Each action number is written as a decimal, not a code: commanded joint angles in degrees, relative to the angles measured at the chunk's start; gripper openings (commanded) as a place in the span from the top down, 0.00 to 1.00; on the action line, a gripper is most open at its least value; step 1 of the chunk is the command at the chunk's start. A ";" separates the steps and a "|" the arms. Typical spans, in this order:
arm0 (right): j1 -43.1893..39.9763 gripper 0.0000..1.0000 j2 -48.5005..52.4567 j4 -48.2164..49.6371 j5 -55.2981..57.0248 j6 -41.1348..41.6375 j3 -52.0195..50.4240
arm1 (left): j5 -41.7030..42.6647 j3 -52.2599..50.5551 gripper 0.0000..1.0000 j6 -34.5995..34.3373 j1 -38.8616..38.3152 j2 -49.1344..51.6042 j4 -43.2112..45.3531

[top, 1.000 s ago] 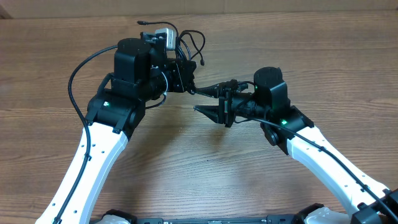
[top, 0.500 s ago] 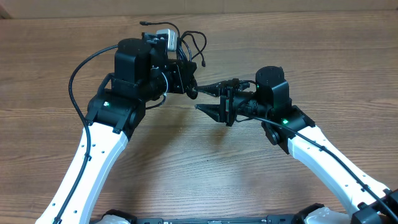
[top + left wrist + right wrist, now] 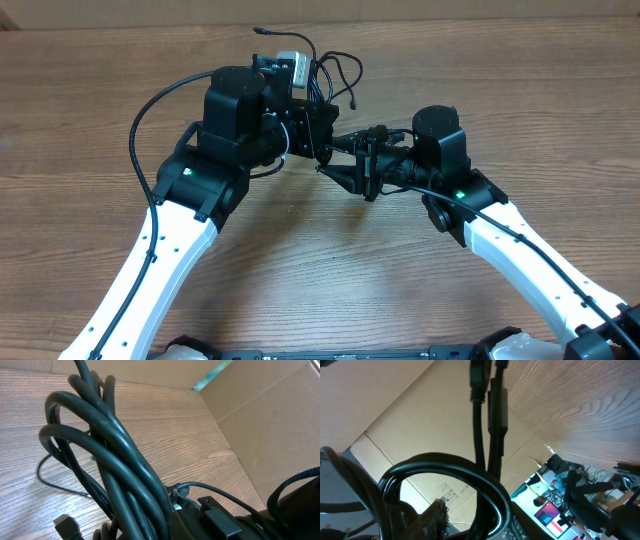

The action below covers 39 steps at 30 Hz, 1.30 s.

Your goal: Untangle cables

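We've got the left end effector (image 3: 322, 140) clamped shut on the cables (image 3: 335, 72), seemingly light, limp loops standing just beyond it, the right end effector (image 3: 330, 158) half-spread alongside, grip unclear, so we'd pinch near a plug end (image 3: 258, 31).

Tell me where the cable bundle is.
Overhead, top centre: the cable bundle is held in the left claw, close beside the right claw.

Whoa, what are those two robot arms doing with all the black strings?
They are untangling cables. The left gripper is shut on a looped bunch of them, holding it above the wooden table. The right gripper sits right beside it with its jaws apart, not clearly gripping anything.
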 commanded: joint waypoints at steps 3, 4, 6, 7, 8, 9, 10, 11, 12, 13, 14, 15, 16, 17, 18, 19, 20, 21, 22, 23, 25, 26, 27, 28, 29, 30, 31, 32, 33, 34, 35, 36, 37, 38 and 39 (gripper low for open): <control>-0.11 0.71 -0.79 0.81 0.28 0.07 0.83 | 1.92 0.63 0.96 1.84 -0.74 -1.03 -0.07; -0.11 0.73 -0.79 0.81 0.26 0.04 0.83 | 1.92 0.63 0.96 2.71 -0.74 -1.03 -0.15; -0.11 0.75 -0.79 0.83 0.24 0.04 0.83 | 1.53 0.63 0.96 4.63 -0.74 -1.03 -0.35; -0.11 0.75 -0.79 0.81 0.22 0.04 0.83 | 1.49 0.63 0.96 5.27 -0.74 -1.03 -0.39; -0.11 0.75 -0.79 0.83 0.04 0.04 0.83 | 1.33 0.63 0.96 6.34 -0.74 -1.03 -0.42; -0.11 0.74 -0.79 0.83 -0.17 0.04 0.83 | 1.07 0.63 0.96 7.15 -0.74 -1.03 -0.46; -0.11 0.71 -0.79 0.83 -0.24 0.04 0.83 | 1.09 0.63 0.96 8.33 -0.74 -1.03 -0.44; -0.11 0.67 -0.79 0.83 -0.37 0.04 0.83 | 1.07 0.63 0.96 9.55 -0.74 -1.03 -0.46; -0.11 0.67 -0.79 0.83 -0.37 0.04 0.83 | 1.09 0.63 0.96 10.29 -0.74 -1.03 -0.46; -0.11 0.67 -0.79 0.85 -0.35 0.04 0.83 | 1.09 0.63 0.96 10.56 -0.74 -1.03 -0.46; -0.11 0.67 -0.79 0.85 -0.35 0.04 0.83 | 1.11 0.63 0.96 10.75 -0.74 -1.03 -0.46; -0.11 0.67 -0.79 0.87 -0.35 0.04 0.83 | 1.14 0.63 0.96 11.45 -0.74 -1.03 -0.46; -0.11 0.66 -0.79 0.87 -0.35 0.04 0.83 | 1.11 0.63 0.96 11.93 -0.74 -1.03 -0.52; -0.11 0.67 -0.79 0.90 -0.35 0.04 0.83 | 1.14 0.63 0.96 12.28 -0.74 -1.03 -0.55; -0.11 0.67 -0.79 1.03 -0.37 0.04 0.83 | 1.14 0.63 0.96 12.37 -0.74 -1.03 -0.55; -0.11 0.67 -0.79 1.05 -0.35 0.04 0.83 | 1.16 0.63 0.96 12.72 -0.74 -1.03 -0.55; -0.11 0.67 -0.79 1.07 -0.35 0.04 0.83 | 1.14 0.63 0.96 13.33 -0.74 -1.03 -0.63; -0.11 0.67 -0.79 1.09 -0.35 0.04 0.83 | 1.14 0.63 0.96 13.81 -0.74 -1.03 -0.68; -0.11 0.67 -0.79 1.09 -0.35 0.04 0.83 | 1.14 0.63 0.96 14.58 -0.74 -0.98 -0.72; -0.11 0.67 -0.79 1.09 -0.35 0.04 0.83 | 1.16 0.63 0.96 14.58 -0.74 -0.94 -0.72; -0.11 0.68 -0.79 1.09 -0.35 0.04 0.83 | 1.53 0.63 0.96 14.53 -0.74 -0.76 -0.70; -0.11 0.71 -0.79 1.09 -0.35 0.04 0.83 | 1.84 0.63 0.96 14.53 -0.76 -0.74 -0.70; -0.11 0.72 -0.79 1.09 -0.33 0.04 0.83 | 2.08 0.63 0.96 14.53 -0.83 -0.63 -0.79; -0.11 0.73 -0.79 1.09 -0.31 0.04 0.83 | 2.54 0.63 0.96 14.53 -1.01 -0.63 -0.85; -0.11 0.75 -0.79 1.09 -0.22 0.07 0.83 | 2.86 0.63 0.96 14.53 -1.62 -0.59 -0.87; -0.11 0.77 -0.79 1.09 -0.11 0.07 0.83 | 2.86 0.63 0.96 14.53 -2.01 -0.59 -0.85; -0.11 0.78 -0.79 1.09 -0.11 0.07 0.83 | 2.84 0.63 0.96 14.51 -2.47 -0.57 -0.85; -0.11 0.80 -0.79 1.09 -0.11 0.07 0.83 | 2.84 0.63 0.96 14.51 -2.91 -0.52 -0.85; -0.11 0.82 -0.79 1.11 -0.11 0.07 0.83 | 2.82 0.63 0.96 14.34 -3.52 -0.42 -0.90; -0.11 0.83 -0.79 1.11 -0.13 0.07 0.83 | 2.82 0.63 0.96 14.34 -3.91 -0.39 -0.90; -0.11 0.84 -0.79 1.11 -0.13 0.07 0.83 | 2.75 0.63 0.96 14.34 -4.31 -0.37 -0.92; -0.11 0.85 -0.79 1.11 -0.13 0.07 0.83 | 2.47 0.63 0.96 14.34 -4.61 -0.37 -1.01; -0.11 0.86 -0.79 1.11 -0.15 0.07 0.83 | 1.84 0.63 0.96 14.32 -4.90 -0.37 -1.11; -0.11 0.86 -0.79 1.11 -0.15 0.07 0.83 | 1.60 0.63 0.96 14.29 -4.96 -0.37 -1.14; -0.11 0.86 -0.79 1.11 -0.15 0.07 0.83 | 1.31 0.63 0.96 14.25 -4.98 -0.37 -1.20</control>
